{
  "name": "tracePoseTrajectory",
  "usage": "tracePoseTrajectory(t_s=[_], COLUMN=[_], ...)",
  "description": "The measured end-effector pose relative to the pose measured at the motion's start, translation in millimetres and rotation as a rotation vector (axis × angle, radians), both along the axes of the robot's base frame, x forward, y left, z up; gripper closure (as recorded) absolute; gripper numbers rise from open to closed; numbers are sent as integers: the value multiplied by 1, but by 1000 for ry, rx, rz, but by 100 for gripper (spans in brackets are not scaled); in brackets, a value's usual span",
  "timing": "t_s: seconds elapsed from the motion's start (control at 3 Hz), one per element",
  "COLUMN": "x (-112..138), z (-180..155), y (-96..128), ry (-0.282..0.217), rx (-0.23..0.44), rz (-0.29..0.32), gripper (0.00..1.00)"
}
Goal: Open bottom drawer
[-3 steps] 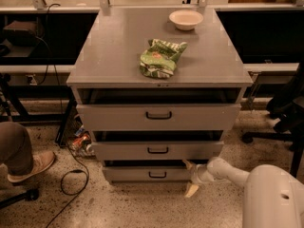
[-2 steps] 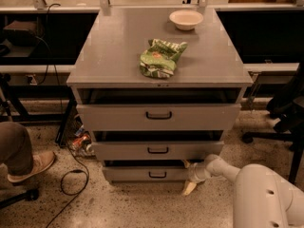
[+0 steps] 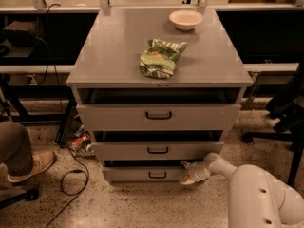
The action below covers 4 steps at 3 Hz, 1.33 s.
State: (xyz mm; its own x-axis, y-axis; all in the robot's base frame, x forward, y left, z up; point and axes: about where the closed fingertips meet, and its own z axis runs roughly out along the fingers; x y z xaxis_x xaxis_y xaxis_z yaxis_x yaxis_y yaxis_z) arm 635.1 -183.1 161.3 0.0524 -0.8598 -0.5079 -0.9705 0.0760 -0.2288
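The gripper sits at the bottom drawer's right end, beneath the overhanging middle drawer; near floor open, cable left

tabletop: bowl far right, snack bag centre, nearer than bowl | under it: top drawer above middle drawer above bottom drawer | claw: at right end of bottom drawer's front, arm coming from near right | floor, left: shoe, cable between shoe and drawers
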Motion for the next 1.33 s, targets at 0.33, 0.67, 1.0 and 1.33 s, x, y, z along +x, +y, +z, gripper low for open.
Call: tracePoseTrajectory(t_s=[0.33, 0.67, 1.0, 1.33], x=[0, 0, -1, -2], z=[2, 6, 6, 6], y=[0, 0, 1, 1], ry=[0, 0, 1, 1], rx=[0, 0, 0, -1], rz=[0, 0, 1, 2], gripper=[71, 94, 100, 100])
